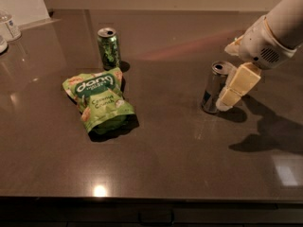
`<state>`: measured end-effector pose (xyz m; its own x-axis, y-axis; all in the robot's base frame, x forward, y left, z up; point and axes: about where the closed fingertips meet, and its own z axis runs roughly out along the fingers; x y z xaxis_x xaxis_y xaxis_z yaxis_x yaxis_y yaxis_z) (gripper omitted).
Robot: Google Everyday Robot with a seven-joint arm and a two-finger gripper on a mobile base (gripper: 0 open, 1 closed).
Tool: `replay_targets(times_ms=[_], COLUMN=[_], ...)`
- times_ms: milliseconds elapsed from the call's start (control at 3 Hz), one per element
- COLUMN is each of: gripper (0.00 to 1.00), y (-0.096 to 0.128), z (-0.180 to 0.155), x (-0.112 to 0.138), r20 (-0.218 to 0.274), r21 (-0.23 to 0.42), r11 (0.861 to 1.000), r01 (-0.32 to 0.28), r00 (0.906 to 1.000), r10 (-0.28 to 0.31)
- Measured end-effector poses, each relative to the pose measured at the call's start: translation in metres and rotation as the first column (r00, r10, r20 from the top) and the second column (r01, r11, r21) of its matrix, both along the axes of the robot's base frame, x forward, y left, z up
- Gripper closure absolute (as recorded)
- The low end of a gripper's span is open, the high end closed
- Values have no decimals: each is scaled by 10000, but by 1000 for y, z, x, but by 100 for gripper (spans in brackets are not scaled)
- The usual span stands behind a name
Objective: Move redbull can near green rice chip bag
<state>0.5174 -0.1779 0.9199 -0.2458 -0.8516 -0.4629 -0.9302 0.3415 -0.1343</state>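
Note:
The redbull can [214,88], slim and silver with blue patches, stands upright on the right part of the dark table. My gripper [229,79] is right beside it on its right side, open, with one cream finger [238,86] close against the can's side; I cannot tell whether it touches. The green rice chip bag [100,100] with white "dang" lettering lies flat at the left centre, well apart from the redbull can.
A green patterned can [109,48] stands upright just behind the bag. A clear bottle [9,26] stands at the far left by a white panel. The table's front edge [151,198] runs along the bottom. My white arm [279,30] comes in from the upper right.

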Motion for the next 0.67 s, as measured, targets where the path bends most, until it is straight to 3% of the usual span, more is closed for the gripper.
replay_targets(times_ms=[667], gripper=[41], y=[6], z=[-10], x=[2], r20=[-202], r21=[461], r11=[9989], r01=[57], r00=[9998], r10=[-47])
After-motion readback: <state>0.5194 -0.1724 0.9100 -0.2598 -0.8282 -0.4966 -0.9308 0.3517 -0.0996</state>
